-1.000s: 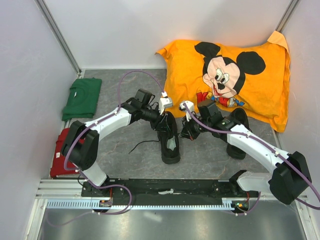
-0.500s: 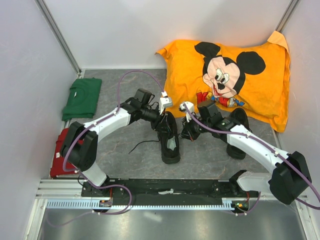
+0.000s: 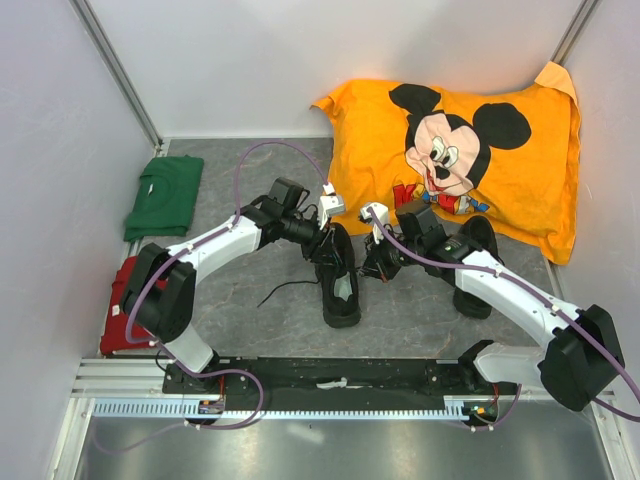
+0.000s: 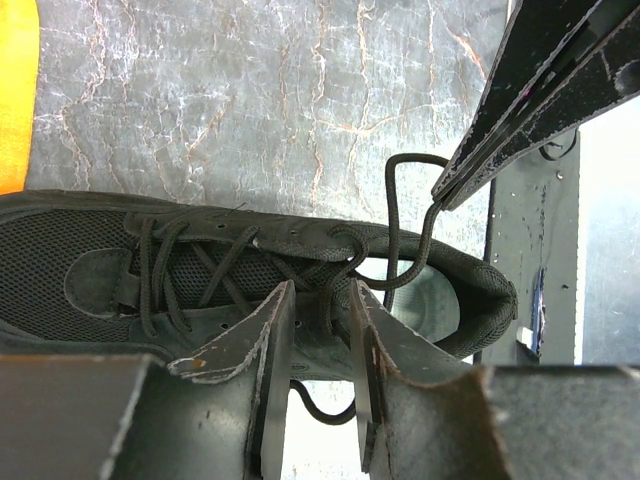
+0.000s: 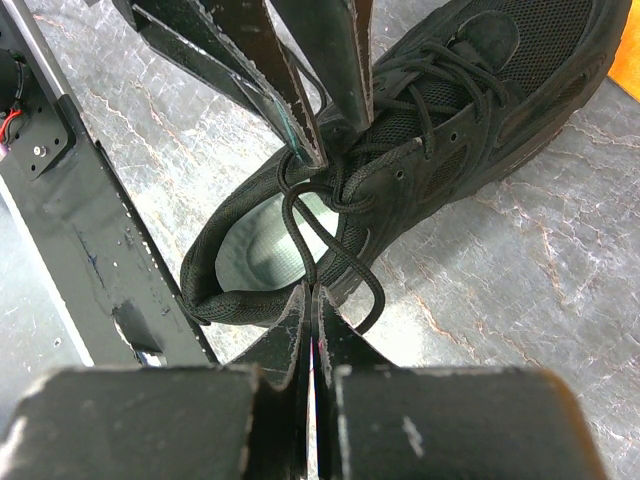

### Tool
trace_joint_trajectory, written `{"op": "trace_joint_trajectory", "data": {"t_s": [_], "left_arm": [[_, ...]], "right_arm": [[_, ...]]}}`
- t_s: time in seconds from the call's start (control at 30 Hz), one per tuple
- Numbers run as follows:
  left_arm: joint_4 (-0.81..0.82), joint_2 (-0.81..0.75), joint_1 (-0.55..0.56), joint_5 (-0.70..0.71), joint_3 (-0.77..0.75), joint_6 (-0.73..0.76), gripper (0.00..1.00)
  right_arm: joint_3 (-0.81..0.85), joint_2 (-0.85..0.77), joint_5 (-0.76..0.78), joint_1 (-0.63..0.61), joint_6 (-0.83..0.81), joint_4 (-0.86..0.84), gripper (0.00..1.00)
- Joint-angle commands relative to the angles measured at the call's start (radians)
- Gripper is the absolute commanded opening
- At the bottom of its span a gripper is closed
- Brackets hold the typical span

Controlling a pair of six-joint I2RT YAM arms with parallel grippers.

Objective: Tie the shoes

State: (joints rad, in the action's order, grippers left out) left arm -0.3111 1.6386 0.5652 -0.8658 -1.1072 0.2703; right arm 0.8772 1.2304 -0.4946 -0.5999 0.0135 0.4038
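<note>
Two black shoes are seen on the grey tabletop [image 3: 240, 310]. One shoe [image 3: 342, 290] is laid in the middle, between the two arms. Its toe is pointed away toward the far wall, and its pale inside is shown. The other shoe [image 3: 482, 232] is laid to the right, partly hidden under the right arm, at the edge of the orange pillow [image 3: 510, 190].

The right hand [image 3: 380, 265] is held just beside the middle shoe. Its two fingers are pressed together on a thin black lace [image 4: 388, 205], which is drawn out in a loop to the side of the shoe.

The left hand [image 3: 325, 245] is held over the laced part of the same shoe. Its fingers [image 4: 268, 345] are set apart, and a bit of lace is seen in the gap.

One lace end [image 3: 285, 290] is seen lying loose on the tabletop, to the left of the middle shoe. A green cloth [image 3: 165, 195] and a red cloth [image 3: 115, 310] are laid by the left wall.
</note>
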Motion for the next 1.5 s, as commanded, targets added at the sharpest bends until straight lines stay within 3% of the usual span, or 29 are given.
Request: {"op": "trace_joint_trajectory", "data": {"t_s": [0.0, 0.23, 0.37, 0.4, 0.43, 0.87, 1.47], "left_arm": [[-0.011, 0.009, 0.007, -0.01, 0.013, 0.007, 0.34], [-0.011, 0.02, 0.007, 0.001, 0.023, 0.014, 0.32], [0.001, 0.012, 0.007, -0.01, 0.024, 0.01, 0.13], [0.021, -0.006, 0.007, -0.025, 0.032, 0.001, 0.03], [0.035, -0.019, 0.007, -0.03, 0.038, -0.009, 0.02], [0.316, -0.161, -0.007, 0.002, 0.167, -0.356, 0.02], [0.475, -0.201, -0.007, 0.005, 0.267, -0.506, 0.02]], "right_arm": [[0.0, -0.022, -0.001, 0.0, 0.0, -0.025, 0.0], [0.003, -0.02, -0.002, 0.0, -0.001, -0.026, 0.0], [0.005, -0.02, -0.004, 0.0, -0.004, -0.026, 0.0], [0.005, -0.02, -0.004, 0.002, -0.004, -0.026, 0.0], [0.005, -0.02, -0.007, 0.0, -0.006, -0.026, 0.0], [0.014, 0.001, -0.059, 0.0, 0.032, -0.077, 0.0], [0.051, 0.133, -0.061, -0.026, 0.25, -0.256, 0.0]]}}
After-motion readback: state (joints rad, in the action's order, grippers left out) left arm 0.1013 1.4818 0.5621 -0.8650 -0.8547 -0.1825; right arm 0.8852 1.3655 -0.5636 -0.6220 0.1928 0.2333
